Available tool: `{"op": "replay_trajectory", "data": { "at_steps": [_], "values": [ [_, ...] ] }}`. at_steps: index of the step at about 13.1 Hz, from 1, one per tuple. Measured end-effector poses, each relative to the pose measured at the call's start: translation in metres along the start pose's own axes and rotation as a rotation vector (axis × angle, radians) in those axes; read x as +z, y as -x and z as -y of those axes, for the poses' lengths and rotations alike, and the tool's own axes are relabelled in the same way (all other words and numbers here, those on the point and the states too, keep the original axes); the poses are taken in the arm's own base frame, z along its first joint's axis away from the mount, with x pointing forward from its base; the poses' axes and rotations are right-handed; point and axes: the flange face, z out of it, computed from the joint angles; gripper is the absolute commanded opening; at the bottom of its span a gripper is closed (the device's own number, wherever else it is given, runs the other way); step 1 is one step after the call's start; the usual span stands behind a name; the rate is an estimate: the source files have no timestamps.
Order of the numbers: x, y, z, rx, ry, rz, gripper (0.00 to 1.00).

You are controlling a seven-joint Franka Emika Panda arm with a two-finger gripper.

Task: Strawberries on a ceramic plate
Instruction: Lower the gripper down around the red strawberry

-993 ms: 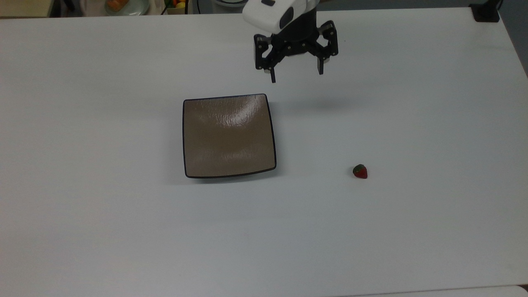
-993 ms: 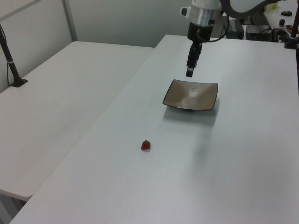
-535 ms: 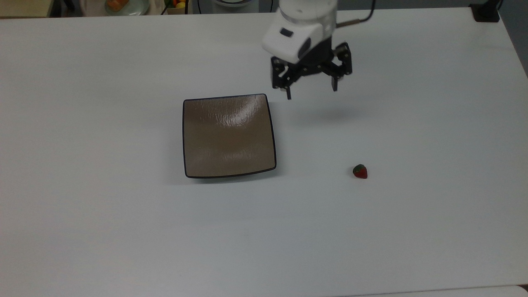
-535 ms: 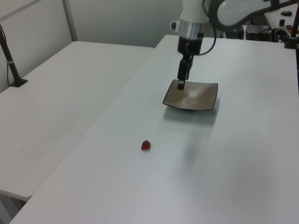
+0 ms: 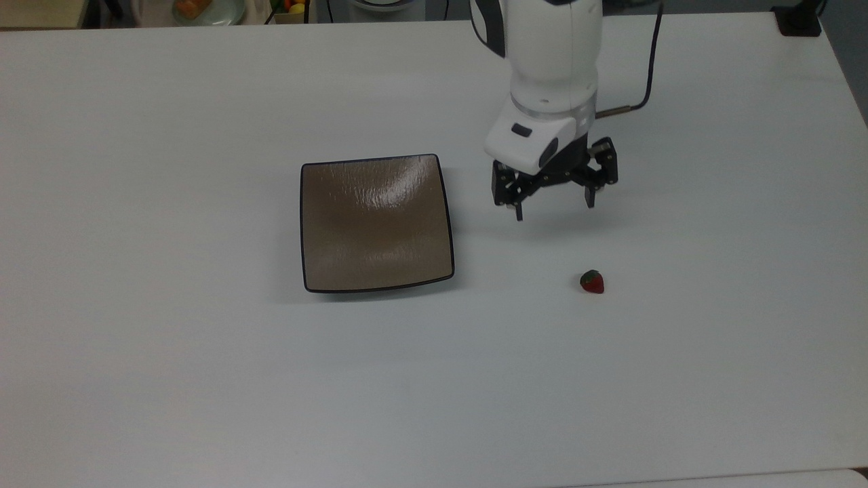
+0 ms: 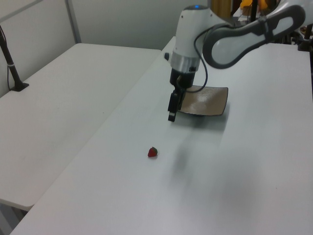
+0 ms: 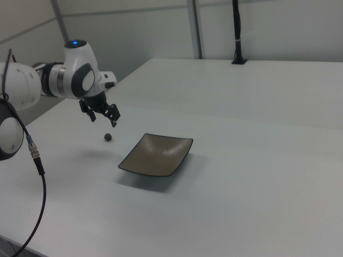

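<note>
A small red strawberry [image 5: 592, 282] with a green cap lies on the white table, to the right of the plate in the top view; it also shows in the left view [image 6: 153, 152] and as a dark lump in the right view [image 7: 107, 137]. The square tan-brown ceramic plate [image 5: 376, 222] [image 6: 205, 100] [image 7: 157, 154] has nothing on it. My gripper [image 5: 554, 207] [image 6: 171, 116] [image 7: 103, 120] hangs open above the table between plate and strawberry, up and left of the fruit in the top view, holding nothing.
The white table [image 5: 203, 379] spreads wide around both objects. A second white table [image 6: 58, 98] stands beside it on the left view's left. A black post base [image 5: 799, 20] sits at the top view's far right corner. A cable [image 7: 37, 176] hangs from the arm.
The arm has swung from the far edge, past the plate's corner, down and to the right in the top view, closer to the strawberry. The gripper stays open. Plate and strawberry have not moved.
</note>
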Motion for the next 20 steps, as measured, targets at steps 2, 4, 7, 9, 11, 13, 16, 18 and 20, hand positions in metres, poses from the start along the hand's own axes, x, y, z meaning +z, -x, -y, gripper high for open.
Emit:
{"op": "replay_trajectory", "data": {
  "at_steps": [2,4,7,9,11,13,16,18,20],
  "values": [
    [0.013,-0.005,0.003,-0.004,-0.008,-0.043,1.00],
    [0.027,-0.007,0.005,-0.006,-0.013,-0.066,1.00],
    [0.052,-0.004,0.014,-0.041,0.004,-0.075,1.00],
    [0.076,-0.002,0.020,-0.069,0.018,-0.091,1.00],
    [0.091,-0.001,0.026,-0.079,0.013,-0.106,1.00],
    [0.099,-0.001,0.030,-0.083,0.006,-0.131,1.00],
    [0.109,-0.002,0.030,-0.083,-0.002,-0.161,1.00],
    [0.116,-0.002,0.031,-0.085,-0.007,-0.177,1.00],
    [0.123,-0.002,0.033,-0.088,-0.015,-0.206,1.00]
  ]
}}
